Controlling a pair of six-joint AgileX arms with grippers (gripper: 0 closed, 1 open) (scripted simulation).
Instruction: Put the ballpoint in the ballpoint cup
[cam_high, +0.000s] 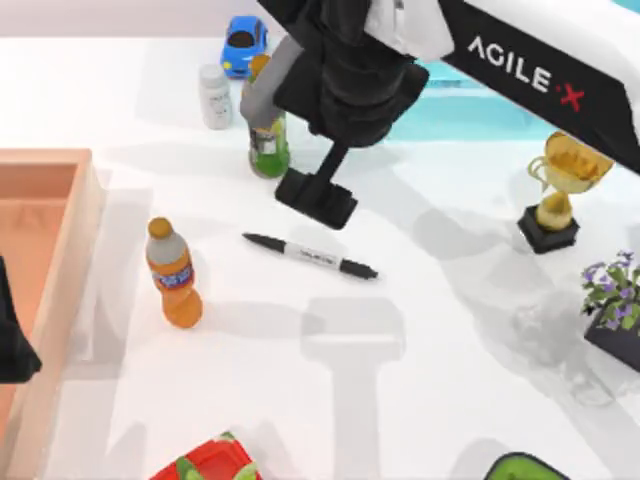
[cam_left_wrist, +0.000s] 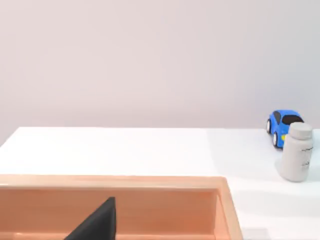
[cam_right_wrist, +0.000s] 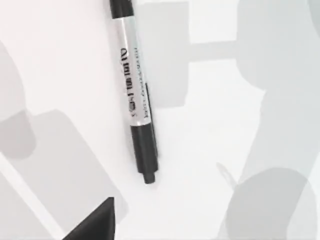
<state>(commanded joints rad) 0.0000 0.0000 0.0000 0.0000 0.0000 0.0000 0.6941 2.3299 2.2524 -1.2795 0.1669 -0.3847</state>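
Top view, left edge: left gripper (cam_high: 10, 345) parked over a tan wooden tray (cam_high: 60, 260); grip state impossible to tell.
Left wrist view: tray's far rim (cam_left_wrist: 150, 182) close up, a pale blank wall behind the table, plus the white bottle (cam_left_wrist: 297, 159) just in front of the blue toy car (cam_left_wrist: 283, 126); wall not seen from above.
Left of centre: orange drink bottle (cam_high: 173, 275) upright near the tray; white bottle (cam_high: 214, 96), blue toy car (cam_high: 243, 45) and green bottle (cam_high: 268, 145) grouped at the far edge.
Centre: ballpoint (cam_high: 310, 255) lying flat on the white table (cam_high: 400, 400), slanted, well apart from every bottle, untouched.
Above it: right gripper (cam_high: 315, 198) hovering just beyond the ballpoint's middle, nothing held; released or clenched cannot be told.
Right wrist view: ballpoint (cam_right_wrist: 134, 95) close up, dark print legible along the white barrel, black end resting on the bare surface; print only a smudge from above.
Surface: smooth white tabletop crossed by soft grey arm shadows.
Right side: gold trophy (cam_high: 555, 190) on a black base, purple flowers in a dark pot (cam_high: 615, 300) nearer the front edge.
Near edge: red packet (cam_high: 210, 462) left of centre, green-and-black object (cam_high: 525, 468) to the right, both cut off.
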